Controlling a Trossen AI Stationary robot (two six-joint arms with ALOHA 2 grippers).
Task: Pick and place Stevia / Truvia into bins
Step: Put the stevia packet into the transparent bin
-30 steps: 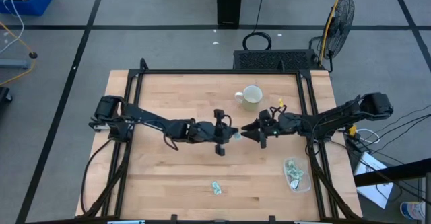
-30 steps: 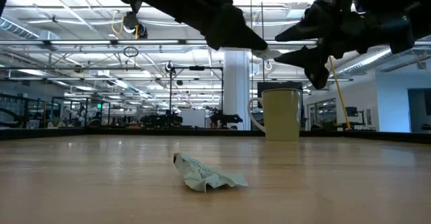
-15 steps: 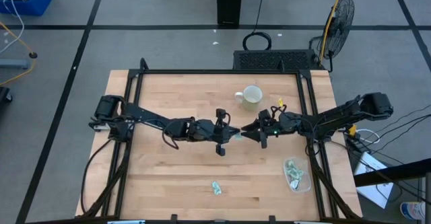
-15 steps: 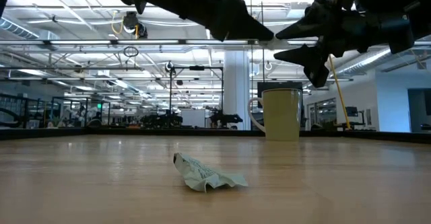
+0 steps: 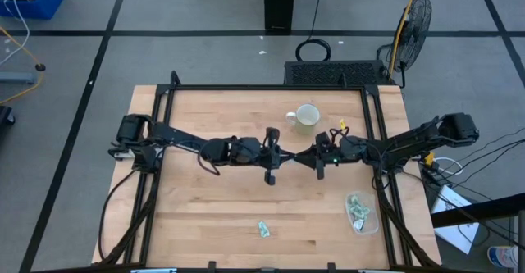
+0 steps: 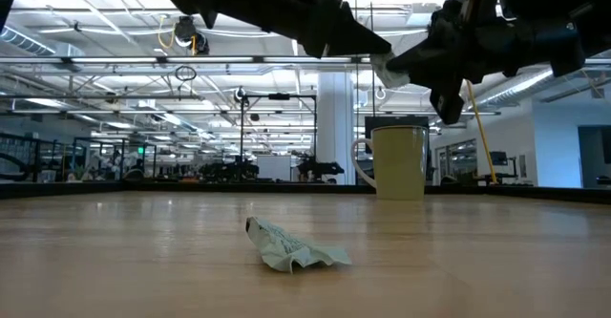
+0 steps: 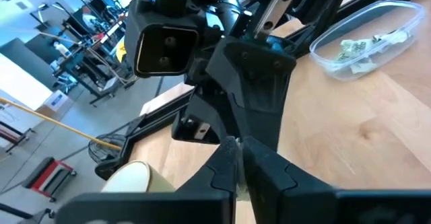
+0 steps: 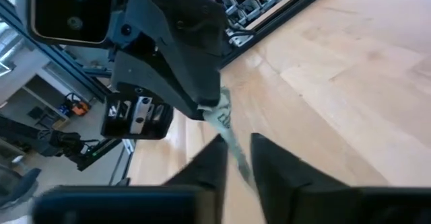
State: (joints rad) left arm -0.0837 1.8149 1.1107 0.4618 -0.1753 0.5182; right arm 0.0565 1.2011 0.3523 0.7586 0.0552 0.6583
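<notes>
A pale green-and-white Stevia sachet (image 8: 225, 122) hangs in the air over the table's middle, in front of the mug in the low view (image 6: 382, 67). My left gripper (image 5: 289, 160) reaches it from the left and my right gripper (image 5: 302, 159) from the right; both are shut on it, tip to tip. Another crumpled sachet (image 5: 263, 229) lies flat on the wood near the front edge. The clear bin (image 5: 359, 211) stands at the front right with several sachets inside. My left gripper pinches one end of the sachet (image 8: 215, 112) between its two fingertips, coming in level from the table's left. The sachet is clear of the table. My right gripper pinches the sachet's other end (image 8: 236, 153) between its two fingers (image 8: 214, 158), coming in level from the table's right. The sachet runs edge-on between the fingers and bridges the two grippers well above the wood.
A white mug (image 5: 306, 119) with a handle stands just beyond the two grippers, toward the far edge. Black frame rails (image 5: 377, 142) run along the table's sides. Bare wood lies between the grippers and the bin.
My right gripper has shut on the sachet that my left gripper holds out. My left gripper has barely moved, holding the sachet between the right gripper's fingers. The sachet stays lifted.
</notes>
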